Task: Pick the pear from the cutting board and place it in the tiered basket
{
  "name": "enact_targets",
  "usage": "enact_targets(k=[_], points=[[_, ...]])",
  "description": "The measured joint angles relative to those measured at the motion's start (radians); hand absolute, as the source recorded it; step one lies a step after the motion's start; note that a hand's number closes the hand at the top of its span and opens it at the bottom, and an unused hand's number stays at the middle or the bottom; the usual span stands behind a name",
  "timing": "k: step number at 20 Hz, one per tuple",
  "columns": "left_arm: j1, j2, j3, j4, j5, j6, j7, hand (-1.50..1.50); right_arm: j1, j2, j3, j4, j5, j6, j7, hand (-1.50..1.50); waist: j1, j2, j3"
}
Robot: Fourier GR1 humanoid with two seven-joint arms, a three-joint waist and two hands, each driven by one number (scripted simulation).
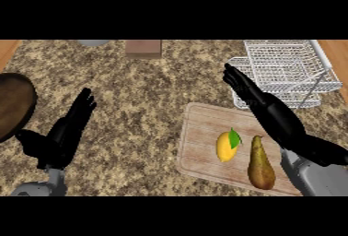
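Note:
A brown-green pear (260, 167) lies on the wooden cutting board (202, 138) at the lower right, next to a yellow lemon (227, 146) with a green leaf. The white wire tiered basket (284, 69) stands behind the board at the upper right. My right hand (272, 113) is open, fingers straight, stretched over the board's right edge with fingertips near the basket's front left corner; it is above and beyond the pear, not touching it. At the left, my left hand (65, 131) rests open over the counter, fingers up.
A dark round wooden object (14, 103) sits at the left edge. A brown box (143, 48) and a grey round item (93, 42) are at the counter's back edge. Speckled countertop spreads between the hands.

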State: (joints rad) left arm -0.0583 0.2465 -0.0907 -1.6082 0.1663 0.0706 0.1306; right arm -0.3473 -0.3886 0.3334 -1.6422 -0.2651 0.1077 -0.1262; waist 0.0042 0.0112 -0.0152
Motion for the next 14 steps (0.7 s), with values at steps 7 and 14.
enact_targets(k=[7,14], points=[[-0.028,-0.02,0.004,-0.009,-0.102,0.093,-0.055,0.0,0.059,-0.012,-0.272,0.014,-0.255,0.035,-0.069,1.5,-0.04,-0.013,0.027],[-0.037,-0.07,-0.041,0.009,-0.176,0.156,-0.086,0.0,0.205,-0.078,-0.383,0.159,-0.518,0.269,0.025,-1.5,-0.033,-0.008,0.02]])
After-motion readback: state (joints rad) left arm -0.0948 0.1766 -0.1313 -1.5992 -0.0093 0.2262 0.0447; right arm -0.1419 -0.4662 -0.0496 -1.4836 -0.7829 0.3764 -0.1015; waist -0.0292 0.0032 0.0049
